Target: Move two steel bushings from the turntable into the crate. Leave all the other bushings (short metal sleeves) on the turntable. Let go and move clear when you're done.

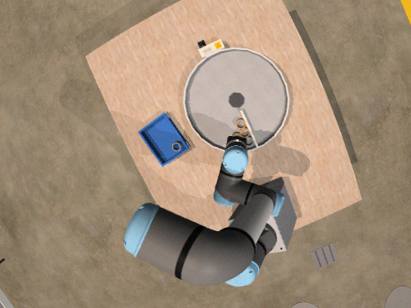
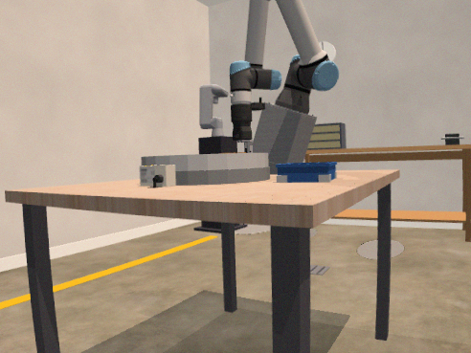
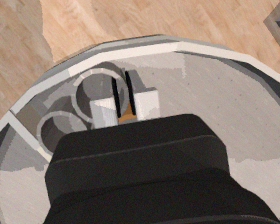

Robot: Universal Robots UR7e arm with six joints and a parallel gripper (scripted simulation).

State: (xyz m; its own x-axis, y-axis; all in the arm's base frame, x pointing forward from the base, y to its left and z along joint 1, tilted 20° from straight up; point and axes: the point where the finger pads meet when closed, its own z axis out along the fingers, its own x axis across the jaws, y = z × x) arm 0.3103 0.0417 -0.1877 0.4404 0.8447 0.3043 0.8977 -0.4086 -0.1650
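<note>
The grey turntable (image 1: 236, 98) stands on the wooden table. A cluster of bushings lies near its near edge beside a pale radial bar (image 1: 249, 127): brass ones (image 1: 241, 123) and steel ones (image 1: 246, 133). My gripper (image 3: 121, 86) (image 2: 244, 143) is down on this cluster, at the turntable's rim. It is open beside a steel bushing (image 3: 99, 93). A second steel ring (image 3: 58, 130) lies to its left, and a bit of brass (image 3: 128, 117) shows through the gap between the fingers. The blue crate (image 1: 164, 138) holds one steel bushing (image 1: 174, 147).
A small control box (image 1: 210, 47) sits at the turntable's far edge. The arm's base mount (image 1: 271, 221) is at the table's near right. In the side view the crate (image 2: 306, 171) stands right of the turntable (image 2: 206, 163).
</note>
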